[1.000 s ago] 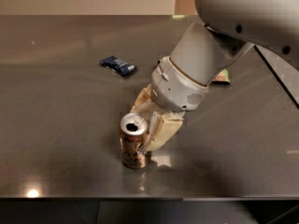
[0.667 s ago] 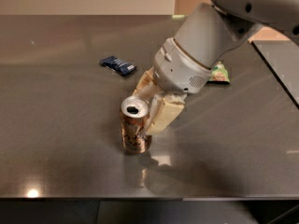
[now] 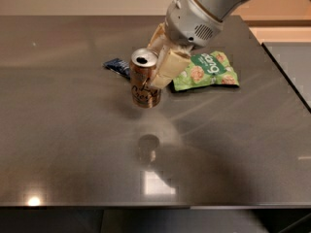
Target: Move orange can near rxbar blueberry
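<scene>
Cream gripper (image 3: pixel 151 75) clasps cylindrical orange can (image 3: pixel 144 89) above glossy table (image 3: pixel 68 159).

Item count: one can (image 3: pixel 144 94), one blue bar (image 3: pixel 116 66), one green snack bag (image 3: pixel 208 72), one surface (image 3: pixel 68 149). One gripper (image 3: pixel 151 74) is located above the surface, clamped on the raised can.

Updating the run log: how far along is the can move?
Done: gripper jaws shut on the orange can, which is held clear of the table. In hand: can hangs close by the rxbar blueberry. Left: set it down beside the bar, release.
</scene>
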Available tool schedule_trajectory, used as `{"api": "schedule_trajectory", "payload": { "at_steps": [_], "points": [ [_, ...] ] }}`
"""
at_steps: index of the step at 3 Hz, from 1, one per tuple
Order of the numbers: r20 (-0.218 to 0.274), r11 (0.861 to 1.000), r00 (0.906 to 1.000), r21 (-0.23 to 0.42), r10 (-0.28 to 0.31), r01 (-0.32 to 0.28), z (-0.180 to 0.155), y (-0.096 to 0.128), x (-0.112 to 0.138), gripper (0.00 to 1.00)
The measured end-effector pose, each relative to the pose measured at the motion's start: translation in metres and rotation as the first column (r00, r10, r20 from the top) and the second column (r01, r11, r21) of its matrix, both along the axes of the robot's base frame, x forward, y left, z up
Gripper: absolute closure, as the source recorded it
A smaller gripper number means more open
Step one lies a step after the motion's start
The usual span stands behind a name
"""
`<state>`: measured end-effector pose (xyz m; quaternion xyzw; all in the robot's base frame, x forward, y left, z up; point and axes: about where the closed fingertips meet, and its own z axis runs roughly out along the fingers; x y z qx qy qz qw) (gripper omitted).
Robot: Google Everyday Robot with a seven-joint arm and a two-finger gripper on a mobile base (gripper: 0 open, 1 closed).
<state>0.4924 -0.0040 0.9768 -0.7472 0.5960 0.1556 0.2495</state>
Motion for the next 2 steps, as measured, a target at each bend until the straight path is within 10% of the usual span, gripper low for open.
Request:
{"api": "schedule_trajectory", "payload": {
  "at_steps": [2],
  "points": [
    [-0.016, 0.993, 0.993, 0.002, -0.117, 0.117, 0.008, 0.01, 0.078, 1.0]
  ]
}}
